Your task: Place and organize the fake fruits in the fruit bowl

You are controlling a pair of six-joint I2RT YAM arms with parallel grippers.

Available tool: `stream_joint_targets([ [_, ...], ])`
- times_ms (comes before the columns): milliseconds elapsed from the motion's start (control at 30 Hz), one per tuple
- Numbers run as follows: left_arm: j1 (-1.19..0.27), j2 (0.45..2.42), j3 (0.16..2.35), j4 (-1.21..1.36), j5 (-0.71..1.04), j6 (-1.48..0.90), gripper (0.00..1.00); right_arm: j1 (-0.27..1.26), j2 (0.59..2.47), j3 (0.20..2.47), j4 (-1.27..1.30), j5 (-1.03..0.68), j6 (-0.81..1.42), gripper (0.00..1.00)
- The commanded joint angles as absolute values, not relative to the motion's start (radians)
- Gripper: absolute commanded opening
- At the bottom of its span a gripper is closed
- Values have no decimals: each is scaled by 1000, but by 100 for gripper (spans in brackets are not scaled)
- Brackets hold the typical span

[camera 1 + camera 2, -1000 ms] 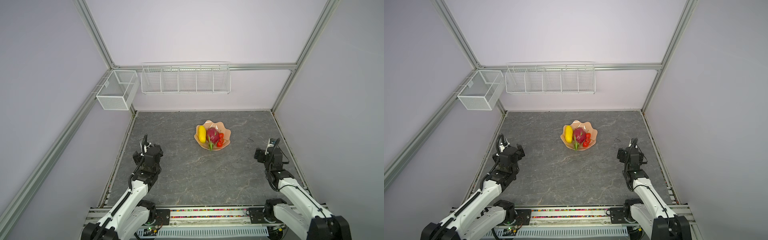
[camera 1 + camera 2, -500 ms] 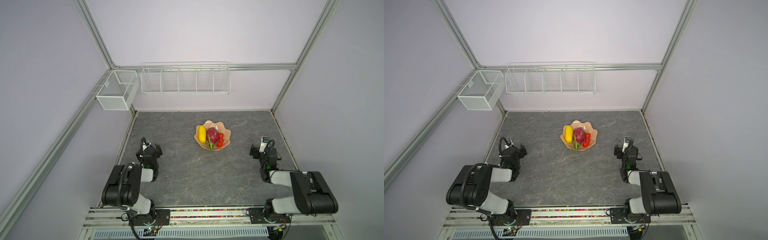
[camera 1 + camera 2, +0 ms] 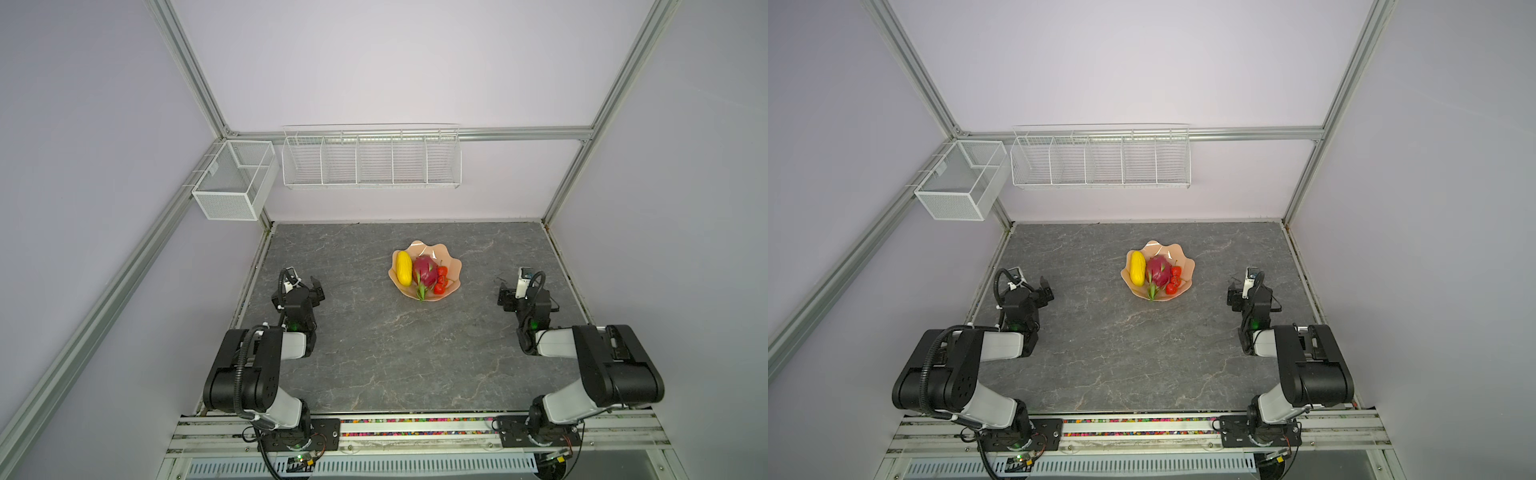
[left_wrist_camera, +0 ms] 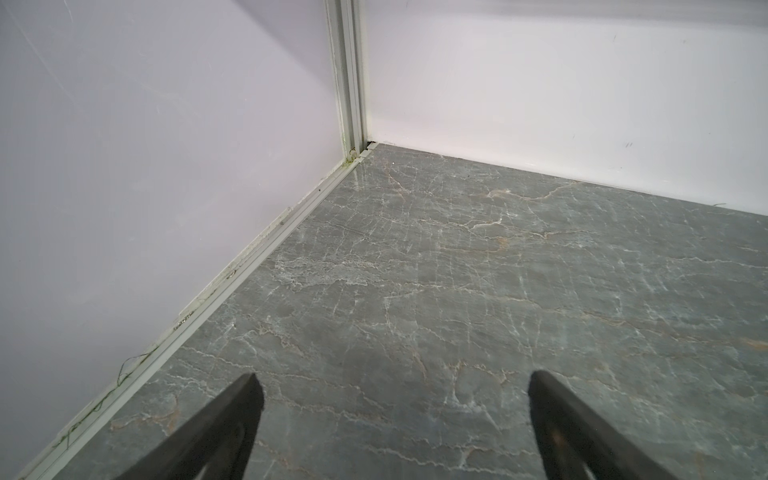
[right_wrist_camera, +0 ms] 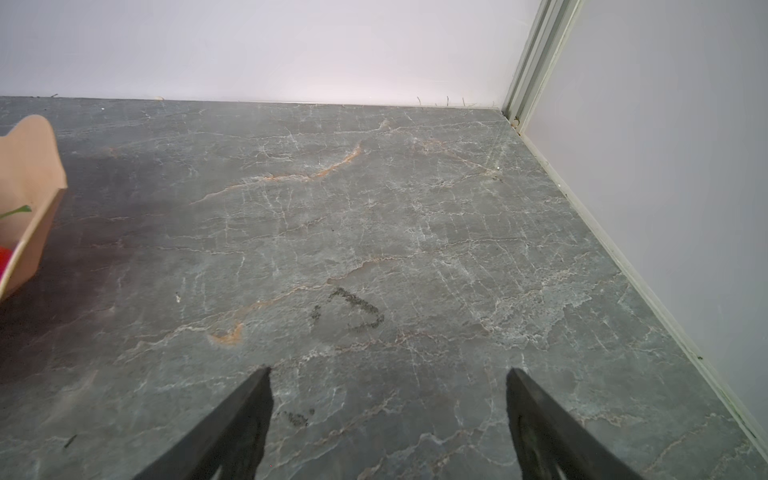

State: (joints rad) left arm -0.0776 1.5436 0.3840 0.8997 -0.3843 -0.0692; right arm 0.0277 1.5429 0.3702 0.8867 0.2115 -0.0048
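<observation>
All five fruits sit in the fruit bowl [image 3: 452, 266], mid-table toward the back wall. The dragon fruit [image 3: 424, 269] lies in the centre with its long axis running front to back and its green tip pointing at the near rim, toward the robot base. The yellow oblong fruit [image 3: 403, 268] lies roughly parallel, touching its left side. The three small red fruits [image 3: 441, 279] are bunched against its right side.

The left gripper [image 4: 394, 380] has its jaws spread wide with nothing between them, only bare stone tabletop [image 4: 457, 270]. It is low by the left wall, well apart from the bowl. The right gripper [image 5: 388, 374] is also wide and empty, low on the right side. The bowl lies between the two arms and farther back, touching neither. The right wrist view catches just the bowl's rim at the frame edge, well clear of the fingers [image 5: 249, 399].
</observation>
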Motion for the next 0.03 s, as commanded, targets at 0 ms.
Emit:
stream_joint_targets([
  [0, -73, 1548, 378, 925, -374, -58, 99, 24, 1536, 379, 884, 202, -19, 89],
])
